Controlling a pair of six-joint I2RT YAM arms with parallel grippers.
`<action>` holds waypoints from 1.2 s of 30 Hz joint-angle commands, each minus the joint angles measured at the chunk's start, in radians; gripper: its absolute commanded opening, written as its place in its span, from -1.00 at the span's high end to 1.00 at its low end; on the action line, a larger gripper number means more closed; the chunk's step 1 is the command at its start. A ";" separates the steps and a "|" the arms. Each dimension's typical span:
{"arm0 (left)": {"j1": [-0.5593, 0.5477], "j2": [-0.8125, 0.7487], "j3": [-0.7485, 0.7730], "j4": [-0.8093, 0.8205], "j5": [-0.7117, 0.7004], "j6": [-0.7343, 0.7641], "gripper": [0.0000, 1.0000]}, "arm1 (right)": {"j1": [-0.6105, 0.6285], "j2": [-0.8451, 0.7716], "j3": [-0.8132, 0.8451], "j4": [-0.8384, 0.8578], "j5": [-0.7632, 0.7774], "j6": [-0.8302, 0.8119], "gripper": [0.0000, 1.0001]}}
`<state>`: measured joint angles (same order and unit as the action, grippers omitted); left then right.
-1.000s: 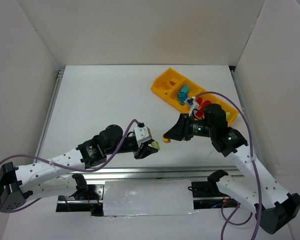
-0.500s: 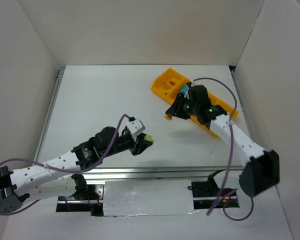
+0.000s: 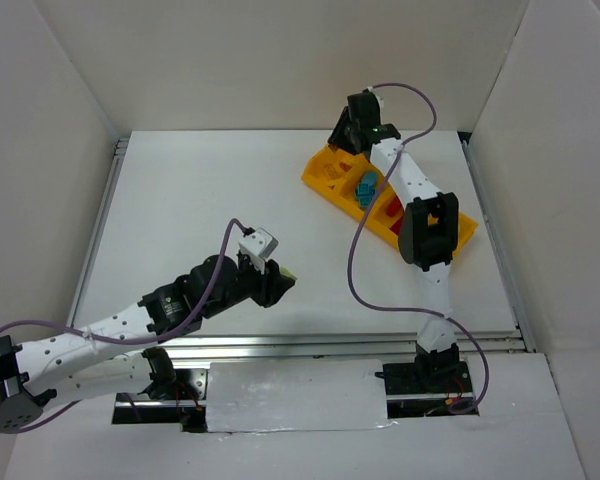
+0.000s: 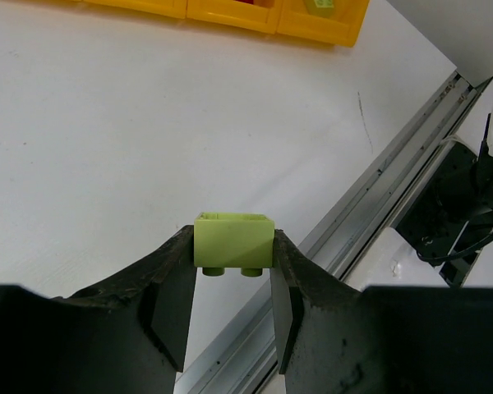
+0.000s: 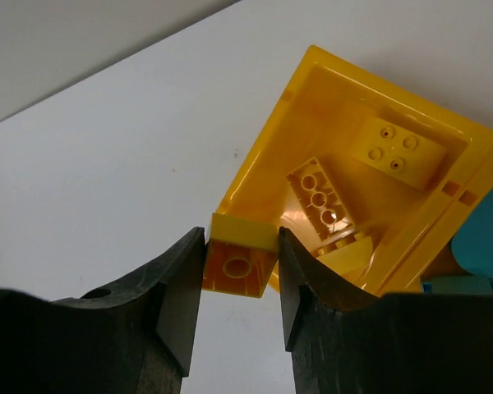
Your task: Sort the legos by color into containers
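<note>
My left gripper [image 4: 232,250] is shut on a pale yellow-green lego [image 4: 233,241], held above the table near its front edge; the brick shows in the top view [image 3: 289,274]. My right gripper [image 5: 240,256] is shut on a yellow lego [image 5: 240,256], held beside the far end compartment of the orange-yellow tray [image 5: 255,164]. That compartment holds yellow bricks [image 5: 324,199]. In the top view the right gripper [image 3: 342,136] is over the tray's far end [image 3: 318,170]. Teal-blue bricks [image 3: 365,187] lie in the second compartment and red ones [image 3: 393,209] in the third.
A metal rail [image 3: 310,343] runs along the table's front edge, also seen in the left wrist view [image 4: 394,176]. White walls enclose the table on three sides. The right arm's cable [image 3: 355,265] hangs across the table's right half. The tray's near compartments show at the top of the left wrist view [image 4: 329,31].
My right gripper carried the yellow lego from the table's middle up to the tray's far end. My left gripper, holding the yellow-green lego, shifted slightly left and up.
</note>
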<state>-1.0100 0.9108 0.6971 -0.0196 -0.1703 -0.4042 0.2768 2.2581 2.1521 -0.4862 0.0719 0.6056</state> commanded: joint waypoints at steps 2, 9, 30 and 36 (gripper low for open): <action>0.002 -0.029 0.004 -0.013 0.008 -0.024 1.00 | -0.018 0.044 0.094 -0.068 0.016 -0.020 0.24; 0.004 -0.015 0.015 -0.016 0.000 -0.021 1.00 | -0.019 -0.017 0.080 -0.042 -0.018 -0.064 -0.99; 0.073 0.814 0.630 0.224 0.336 -0.073 1.00 | -0.033 -1.683 -1.218 -0.093 0.135 0.155 -0.99; 0.048 1.227 1.097 0.146 0.466 -0.032 1.00 | -0.033 -1.859 -1.181 -0.199 0.097 0.195 -0.99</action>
<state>-0.9428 2.0205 1.6360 0.1310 0.1940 -0.4698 0.2440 0.4477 0.9504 -0.6346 0.1833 0.7658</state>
